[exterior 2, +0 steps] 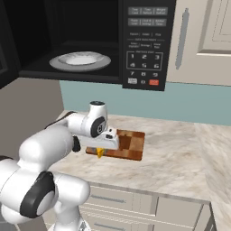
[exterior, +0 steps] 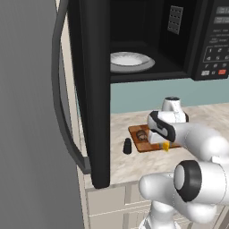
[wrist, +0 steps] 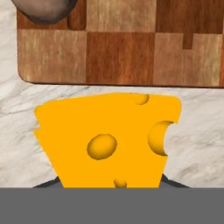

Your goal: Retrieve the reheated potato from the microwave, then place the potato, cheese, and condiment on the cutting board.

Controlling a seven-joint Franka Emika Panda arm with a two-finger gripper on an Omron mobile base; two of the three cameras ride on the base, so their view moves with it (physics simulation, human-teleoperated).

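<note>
Over the counter edge, gripper: the gripper (exterior 2: pixel 100 152) hangs just in front of the cutting board (exterior 2: pixel 131 145), its fingers pinching the cheese (wrist: pixel 107 140) so the wedge dangles below the hand.
Cheese: the yellow-orange wedge with holes shows large in the hand view, its lower end lost between the dark fingertips; it sits over marble counter (wrist: pixel 197 144), just short of the board's near edge, not yet above the wood. Whether it touches the counter I cannot tell.
Potato: the grey-brown potato (wrist: pixel 43 9) already lies on the board near one corner, so the microwave step looks done.
Microwave: the microwave (exterior 2: pixel 144 45) stands with its door (exterior: pixel 91 89) swung wide, and the white plate (exterior 2: pixel 80 60) inside is bare, which fits the potato having been lifted out.
Condiment: the black condiment shaker (exterior: pixel 128 146) stands upright on the counter just beside the board's left end, off the wood.
Why held so: the grip at the wedge's narrow end keeps the broad face free to be set down flat.
Stage: my judgement is that the cheese is being carried onto the board, with the shaker left to do.
</note>
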